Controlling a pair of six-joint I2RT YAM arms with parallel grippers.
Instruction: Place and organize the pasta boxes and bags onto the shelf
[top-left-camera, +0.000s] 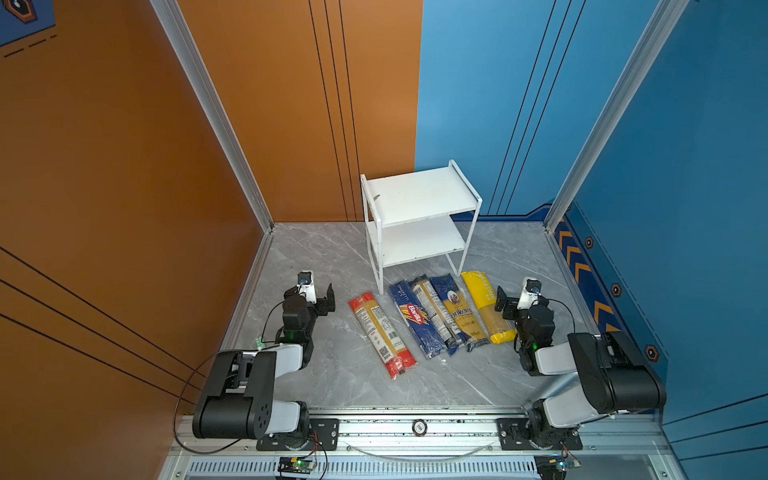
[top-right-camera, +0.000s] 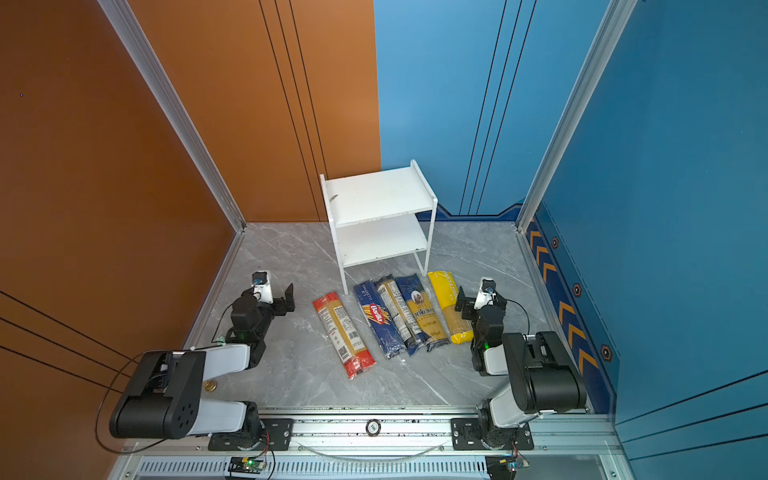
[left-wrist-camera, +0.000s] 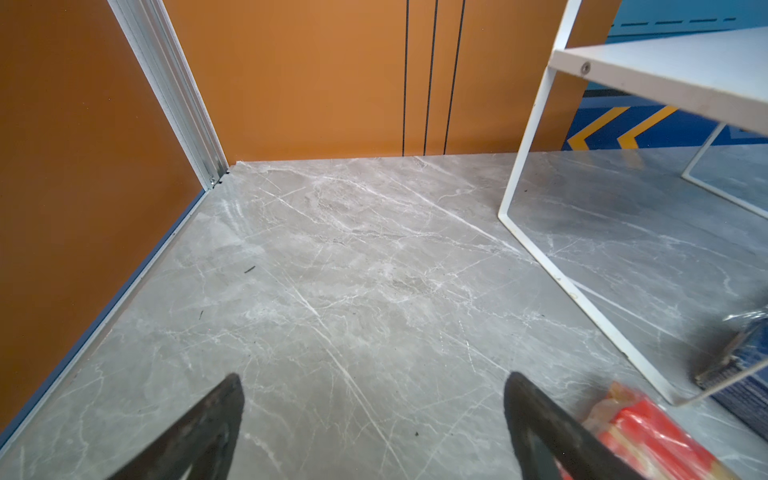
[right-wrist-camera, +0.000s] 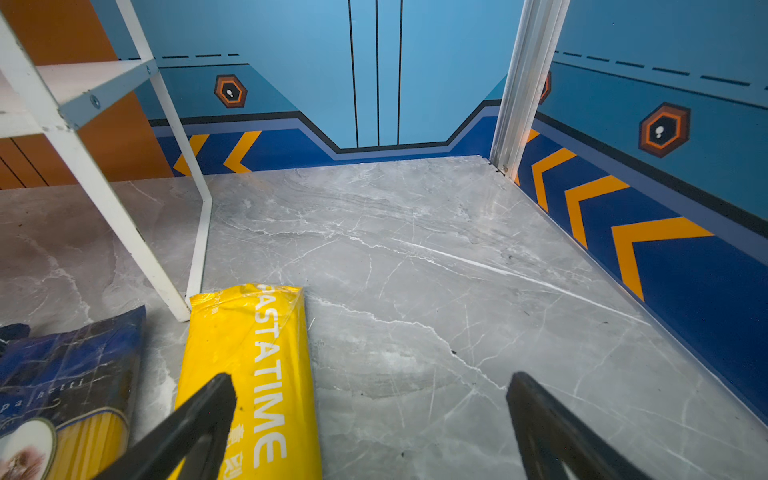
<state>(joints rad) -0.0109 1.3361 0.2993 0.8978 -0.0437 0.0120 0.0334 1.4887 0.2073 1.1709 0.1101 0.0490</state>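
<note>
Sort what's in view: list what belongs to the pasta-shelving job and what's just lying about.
Job:
red-ended pack
Barilla pack
clear dark-labelled pack
portrait pack
yellow pack
white shelf

Lying about:
small green-white bit
brass-coloured piece
round knob on the front rail

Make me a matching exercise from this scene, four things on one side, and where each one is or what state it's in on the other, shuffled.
Things:
1. shelf
2. red-ended pack
3. yellow pack
4. left pincer

Places or states:
a. left end of the row, apart from the other packs
b. open, gripping nothing
c. behind the packs, no pack on it
d. right end of the row, beside the right pincer

Pairs: 1-c, 2-a, 3-d, 4-b
</note>
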